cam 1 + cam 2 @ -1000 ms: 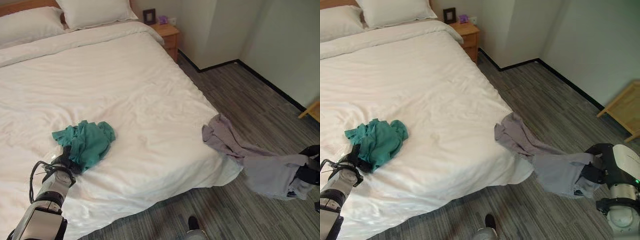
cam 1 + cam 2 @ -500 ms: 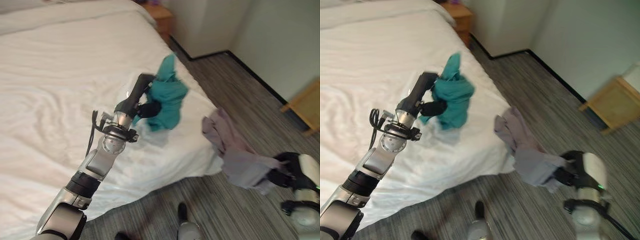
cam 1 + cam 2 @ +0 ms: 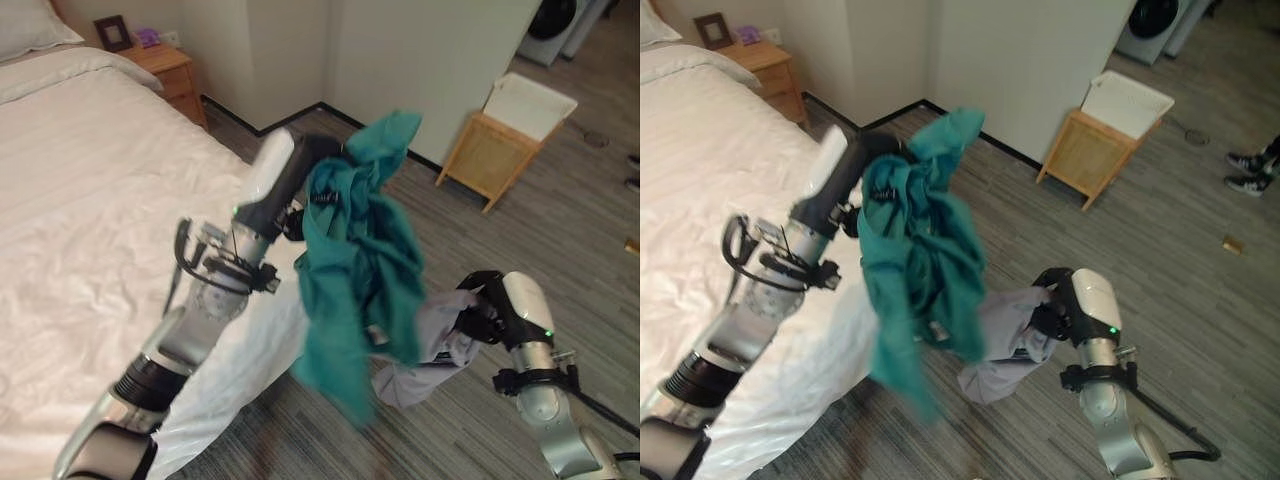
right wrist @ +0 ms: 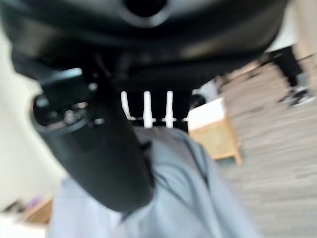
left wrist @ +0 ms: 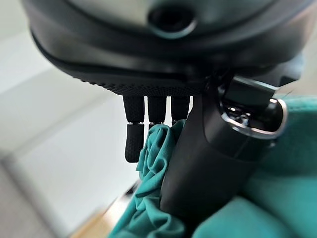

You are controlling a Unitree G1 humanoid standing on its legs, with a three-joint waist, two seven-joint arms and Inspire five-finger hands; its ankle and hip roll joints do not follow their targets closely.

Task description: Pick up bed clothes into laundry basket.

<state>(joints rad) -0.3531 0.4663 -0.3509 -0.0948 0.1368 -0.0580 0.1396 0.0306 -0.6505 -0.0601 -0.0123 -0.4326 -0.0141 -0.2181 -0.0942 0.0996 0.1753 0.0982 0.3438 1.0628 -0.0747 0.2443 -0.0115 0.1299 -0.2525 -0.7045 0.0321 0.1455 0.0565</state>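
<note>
A teal garment (image 3: 360, 270) hangs in the air beside the bed's corner, with my left hand (image 3: 300, 165) shut on its top; its thumb (image 5: 208, 163) and fingers (image 5: 134, 134) pinch the teal cloth (image 5: 153, 163). Lower to the right, my right hand (image 3: 482, 305) is shut on a grey garment (image 3: 425, 355) that droops toward the floor; the grey cloth (image 4: 198, 193) lies under its thumb (image 4: 94, 148). The white laundry basket (image 3: 490, 150) on a small wooden cabinet stands by the wall beyond, and also shows as the basket (image 3: 1092, 145) in the right eye view.
The white bed (image 3: 80, 200) lies at the left. A wooden nightstand (image 3: 165, 70) stands by the wall at its head. A person's shoes (image 3: 1250, 170) show at the far right, and a washing machine (image 3: 1155, 20) at the top right. Grey striped floor (image 3: 1200, 290) spreads between.
The camera has swung right, away from the bed. My left hand lifted the teal garment off the bed and carried it right. The grey garment has come off the bed's edge.
</note>
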